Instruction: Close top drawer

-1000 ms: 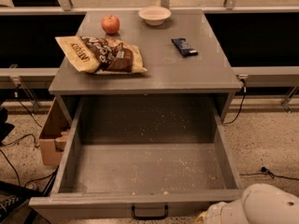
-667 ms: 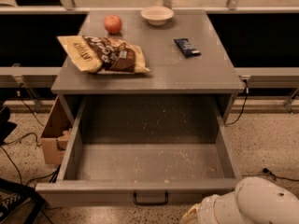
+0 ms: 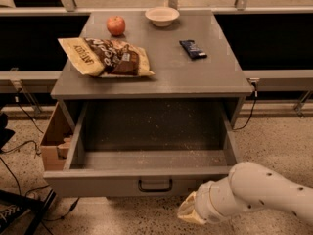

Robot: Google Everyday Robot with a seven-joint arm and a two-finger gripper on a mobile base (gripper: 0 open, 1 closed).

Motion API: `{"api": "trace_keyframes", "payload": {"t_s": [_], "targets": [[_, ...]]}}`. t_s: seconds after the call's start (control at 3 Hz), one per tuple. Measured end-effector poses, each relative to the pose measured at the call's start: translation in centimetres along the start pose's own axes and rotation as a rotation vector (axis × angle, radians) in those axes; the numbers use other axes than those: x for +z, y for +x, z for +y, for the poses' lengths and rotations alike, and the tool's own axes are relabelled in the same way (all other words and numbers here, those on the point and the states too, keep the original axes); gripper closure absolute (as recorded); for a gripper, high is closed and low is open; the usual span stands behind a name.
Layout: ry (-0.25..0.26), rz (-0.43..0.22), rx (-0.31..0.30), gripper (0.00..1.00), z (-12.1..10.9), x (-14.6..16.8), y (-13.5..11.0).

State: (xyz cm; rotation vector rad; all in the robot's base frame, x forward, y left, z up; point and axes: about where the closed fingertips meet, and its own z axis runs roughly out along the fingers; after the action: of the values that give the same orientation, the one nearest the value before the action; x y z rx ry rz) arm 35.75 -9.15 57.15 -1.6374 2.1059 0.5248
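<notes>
The top drawer [image 3: 146, 182] of the grey cabinet stands pulled out toward me. Its floor is speckled with crumbs and holds nothing else. A small black bar handle [image 3: 155, 185] sits in the middle of its front panel. My gripper [image 3: 188, 213] is low at the bottom right, just below and to the right of the drawer front, on the end of the white arm [image 3: 259, 192]. It is not touching the handle.
On the cabinet top [image 3: 195, 77] lie a snack bag [image 3: 105, 57], a red apple [image 3: 116, 25], a white bowl [image 3: 162, 15] and a dark wrapped bar [image 3: 192, 49]. A cardboard box [image 3: 55, 140] stands left of the cabinet. Cables run across the speckled floor.
The drawer now sits higher in view and its front panel shows in full. My arm has moved left, closer to the drawer front.
</notes>
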Motion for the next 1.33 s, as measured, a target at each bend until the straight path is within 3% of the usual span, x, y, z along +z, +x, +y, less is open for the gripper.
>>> {"api": "trace_keyframes", "payload": {"t_s": [0.33, 0.67, 1.0, 1.33], "targets": [[0.007, -0.006, -0.017, 1.0, -3.1, 0.7, -1.5], [0.029, 0.004, 0.016, 1.0, -8.8, 0.3, -2.3], [0.029, 0.004, 0.016, 1.0, -8.8, 0.3, -2.3], [0.044, -0.002, -0.011, 1.0, -11.3, 0.4, -3.3]]}}
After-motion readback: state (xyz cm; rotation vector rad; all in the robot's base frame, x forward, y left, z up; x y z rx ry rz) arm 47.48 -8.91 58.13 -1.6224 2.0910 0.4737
